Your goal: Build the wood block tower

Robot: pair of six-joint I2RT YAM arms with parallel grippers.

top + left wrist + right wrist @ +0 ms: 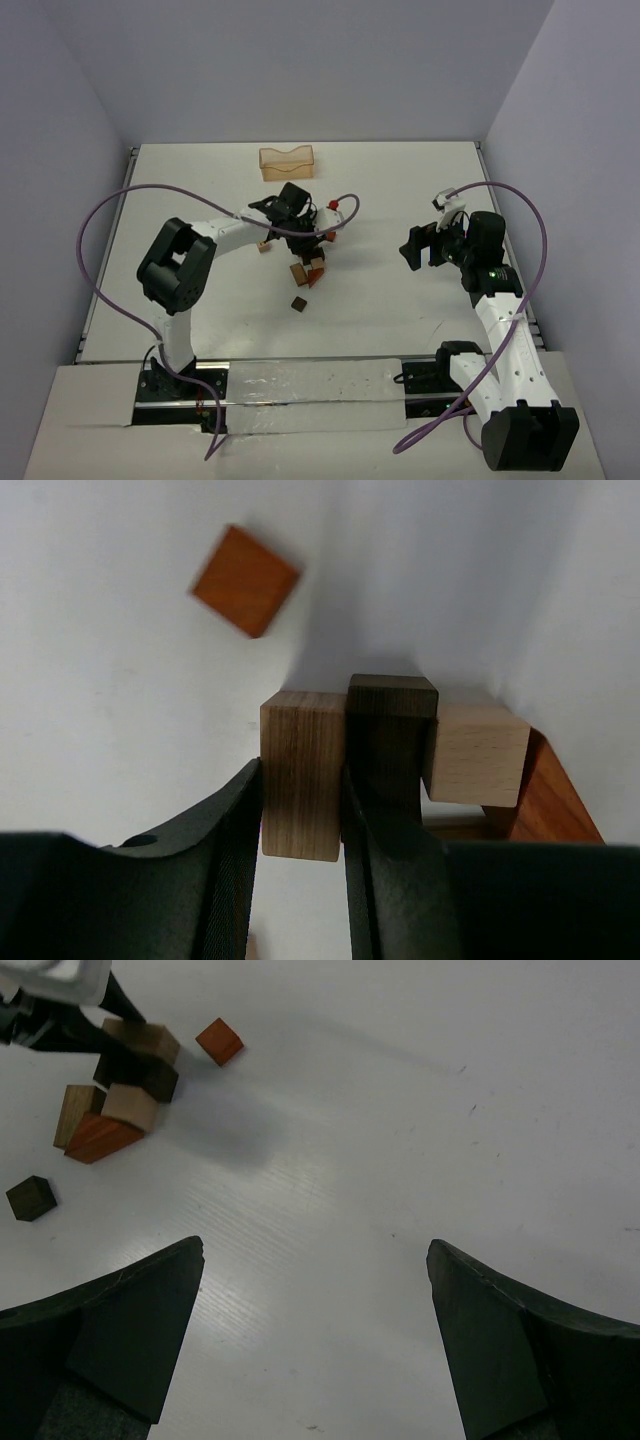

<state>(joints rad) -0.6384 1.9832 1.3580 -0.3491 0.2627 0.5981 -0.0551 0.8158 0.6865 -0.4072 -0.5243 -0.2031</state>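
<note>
**Left pincer [300,785] clamped on a tan block [300,730]**

Both fingers press the tan block's grained sides, near the middle of the table [400,180]. A dark brown block [392,715] touches its flank. A pale block [478,755] comes next, then a reddish-brown piece [548,800], all in one tight cluster. A reddish cube [245,580] lies apart. The right pincer [312,1255] hangs released, well away from the cluster.

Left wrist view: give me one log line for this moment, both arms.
left gripper: shut on tan block, beside dark block | right gripper: open, holding nothing | loose on table: red cube, dark cube
</note>
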